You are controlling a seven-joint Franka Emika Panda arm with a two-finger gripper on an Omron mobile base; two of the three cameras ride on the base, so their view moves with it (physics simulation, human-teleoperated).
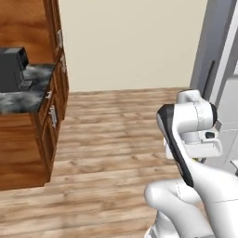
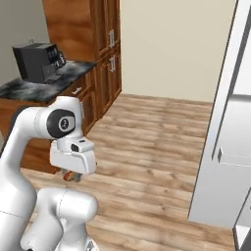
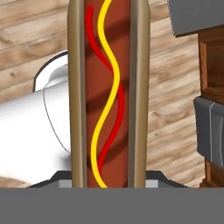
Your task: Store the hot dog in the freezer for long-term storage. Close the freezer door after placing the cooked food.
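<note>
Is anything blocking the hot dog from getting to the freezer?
Nothing visible. The gripper holds the hot dog low by the robot's body. Between it and the grey freezer door there is just bare wood floor. The freezer's inside isn't visible.

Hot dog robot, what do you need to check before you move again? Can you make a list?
1. Hot dog held in the gripper: ok, it sits between the jaws in the hand view.
2. Bun and sausage in one piece: ok.
3. Freezer door open: ok, it stands swung out on the right.
4. Free shelf inside the freezer: cannot tell, the inside is out of sight.
5. Wooden floor free between arm and freezer: ok.
6. Gripper aimed at the freezer: not ok, it points down at the floor.
</note>
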